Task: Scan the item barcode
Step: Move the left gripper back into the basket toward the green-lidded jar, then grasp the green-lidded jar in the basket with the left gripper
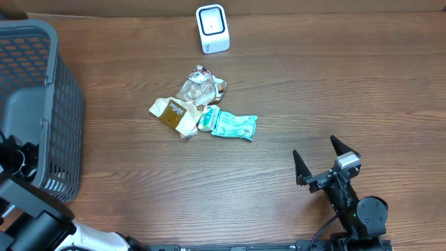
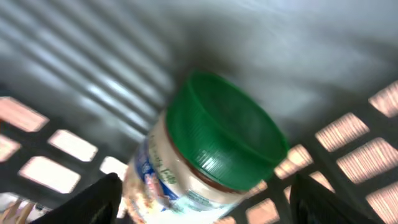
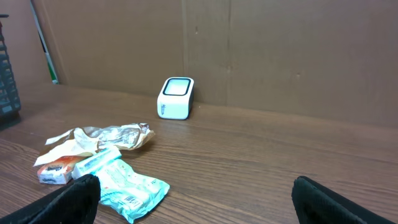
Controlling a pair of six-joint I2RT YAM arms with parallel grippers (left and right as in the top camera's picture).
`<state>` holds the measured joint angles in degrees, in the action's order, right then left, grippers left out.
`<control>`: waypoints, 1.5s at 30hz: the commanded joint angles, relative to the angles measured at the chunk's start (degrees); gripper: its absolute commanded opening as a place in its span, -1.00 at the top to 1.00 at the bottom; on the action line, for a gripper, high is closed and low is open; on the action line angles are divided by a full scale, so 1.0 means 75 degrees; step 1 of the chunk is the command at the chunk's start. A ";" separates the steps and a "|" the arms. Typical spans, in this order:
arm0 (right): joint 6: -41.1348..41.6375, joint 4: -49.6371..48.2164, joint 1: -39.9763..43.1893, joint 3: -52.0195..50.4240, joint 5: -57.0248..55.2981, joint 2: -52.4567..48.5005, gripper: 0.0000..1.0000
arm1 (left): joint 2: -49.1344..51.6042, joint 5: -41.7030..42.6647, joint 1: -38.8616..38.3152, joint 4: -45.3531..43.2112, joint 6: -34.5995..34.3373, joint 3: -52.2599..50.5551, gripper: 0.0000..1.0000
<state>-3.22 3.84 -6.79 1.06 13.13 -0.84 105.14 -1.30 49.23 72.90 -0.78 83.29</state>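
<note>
The white scanner (image 1: 212,28) is standing upright at the far edge of the wooden surface (image 1: 334,84), close to the cardboard wall behind it. Just on the near side of the scanner, three packets are lying in a loose pile: a crumpled clear wrapper (image 1: 202,85) closest to the scanner, a tan packet (image 1: 174,115) nearer and slightly left of it, and a teal packet (image 1: 233,125) nearer again, touching the tan one. Well to the left of the scanner, a grey mesh basket (image 1: 42,104) is sitting at the edge of the surface.

The left pincer (image 2: 205,180) is reaching inside that basket, with its two fingers (image 2: 99,199) standing wide apart on either side of a jar (image 2: 174,186) with a green lid (image 2: 224,137). The jar is lying tilted against the basket's slatted wall, lid turned up towards the camera. The view is blurred, so I cannot tell whether the fingers are pressing on the jar or only flanking it.

The right pincer (image 1: 326,162) is hanging far on the near side of the scanner and to its right, well apart from the pile. Its jaws are gaping fully and holding nothing, and it is pointing towards the scanner and the packets.
</note>
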 commanded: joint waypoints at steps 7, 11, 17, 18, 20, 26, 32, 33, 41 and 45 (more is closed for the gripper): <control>0.0020 -0.0052 0.0006 -0.0082 0.0000 0.0090 -1.00 | -0.0035 -0.0734 -0.0009 -0.0350 -0.0612 -0.0064 -0.38; 0.0020 -0.0052 0.0006 -0.0082 0.0000 0.0090 -1.00 | -0.0035 -0.0664 -0.0009 -0.0213 -0.0612 -0.0099 -0.45; 0.0020 -0.0052 0.0006 -0.0082 0.0000 0.0090 -1.00 | -0.0035 -0.0458 -0.0023 -0.0452 -0.0615 -0.0603 -0.47; 0.0020 -0.0052 0.0009 -0.0082 0.0000 0.0090 -1.00 | -0.0035 -0.0414 -0.0023 -0.0560 -0.0615 -0.0766 -0.45; 0.0020 -0.0052 0.0006 -0.0082 0.0000 0.0090 -1.00 | -0.0035 -0.0367 -0.0023 -0.0784 -0.0615 -0.1078 -0.37; 0.0020 -0.0052 0.0006 -0.0082 0.0000 0.0090 -1.00 | -0.0035 -0.0184 -0.0023 -0.1218 -0.0621 -0.1457 -0.06; 0.0020 -0.0052 0.0006 -0.0082 0.0000 0.0090 -1.00 | -0.0035 -0.0187 -0.0023 -0.1405 -0.0618 -0.1434 0.06; 0.0020 -0.0052 0.0006 -0.0082 -0.0003 0.0090 -1.00 | -0.0035 -0.0187 -0.0023 -0.1422 -0.0621 -0.1425 0.13; 0.0020 -0.0052 0.0006 -0.0082 0.0000 0.0090 -1.00 | -0.0038 0.0172 -0.0023 -0.1207 -0.0740 -0.0790 0.34; 0.0020 -0.0052 0.0006 -0.0082 0.0000 0.0090 -1.00 | -0.0044 0.0632 -0.0023 -0.0799 -0.0816 -0.0026 0.28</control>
<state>-3.20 3.86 -6.79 1.06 13.13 -0.84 105.03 -0.43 49.12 66.02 -5.67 77.82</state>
